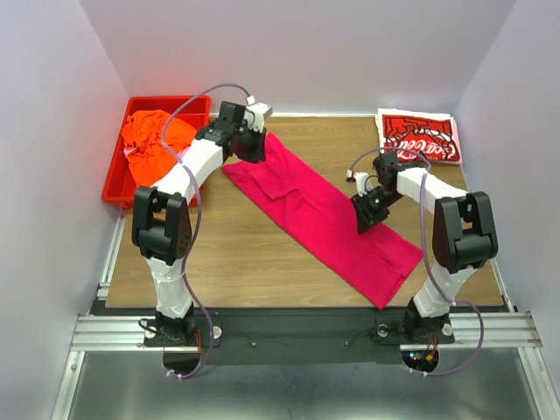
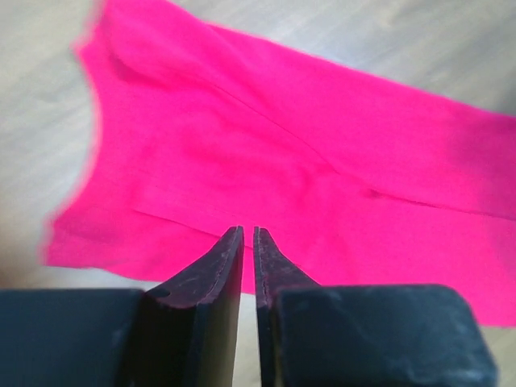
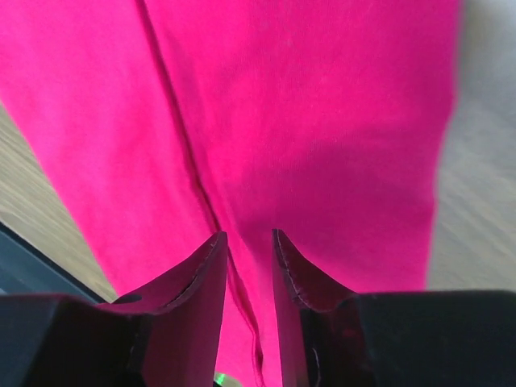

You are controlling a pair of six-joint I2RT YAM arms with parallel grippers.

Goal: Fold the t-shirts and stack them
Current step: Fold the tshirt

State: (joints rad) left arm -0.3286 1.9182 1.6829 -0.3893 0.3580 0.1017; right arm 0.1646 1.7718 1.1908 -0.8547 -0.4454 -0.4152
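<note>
Left pincer [image 1: 252, 145] [image 2: 248, 231]: drawn almost shut, only a thin slit left between the jaws, nothing clamped; it is held over the upper-left end of the magenta shirt [image 1: 319, 214]. Right pincer [image 1: 366, 219] [image 3: 248, 235]: jaws slightly parted, no cloth seen between them; it is held over the lower-right half of the same shirt, beside a lengthwise crease.

The magenta shirt is laid on the desk [image 1: 254, 254] as a long narrow band, running from upper centre to lower right of the top view. A printed shirt [image 1: 418, 136] lies folded at the upper right. An orange shirt [image 1: 153, 131] lies crumpled in the bin [image 1: 118, 188] at the upper left.

The step in hand is judged to be the crosswise fold of the band. For a clean result, the jaws should be opened wider before descent. All layers at an end edge should be pinched together, not the top layer alone. That end should be lifted only enough to clear the cloth and laid squarely on the far end, with the long edges kept aligned.
</note>
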